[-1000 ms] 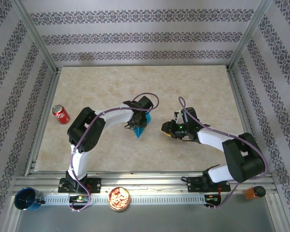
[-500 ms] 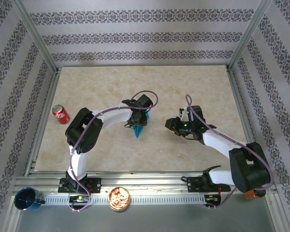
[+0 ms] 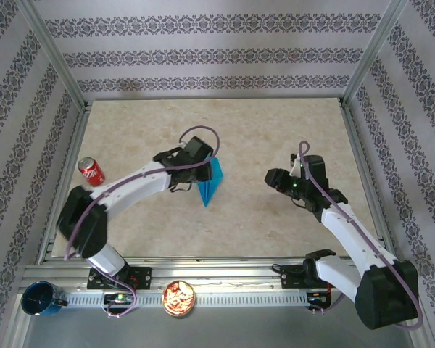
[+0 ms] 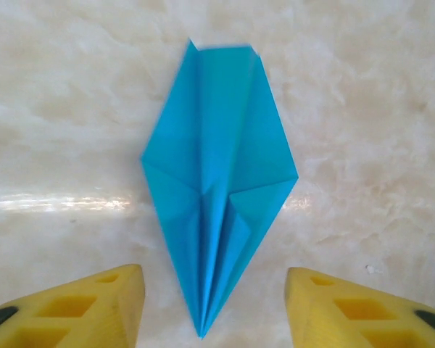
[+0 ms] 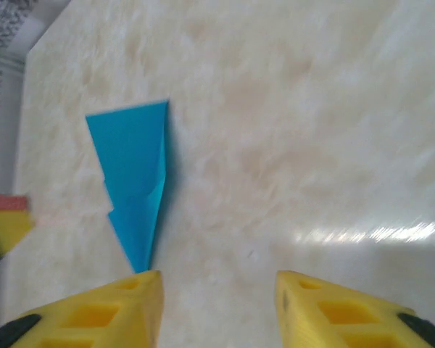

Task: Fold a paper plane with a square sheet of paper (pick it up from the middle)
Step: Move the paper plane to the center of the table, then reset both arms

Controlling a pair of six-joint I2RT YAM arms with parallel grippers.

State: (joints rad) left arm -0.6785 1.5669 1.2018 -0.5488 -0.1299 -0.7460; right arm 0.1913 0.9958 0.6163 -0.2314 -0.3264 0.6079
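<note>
Turquoise-blue folded paper plane (image 4: 217, 167) lay flat on marbled worktop (image 4: 370, 109), nose at 6 o'clock between the spread, empty left fingers (image 4: 94, 304). Centre crease was visible from the left wrist and top views. Right fingers (image 5: 101, 312) spread, empty. Top view put them at plane's 3 o'clock, well apart.
</note>
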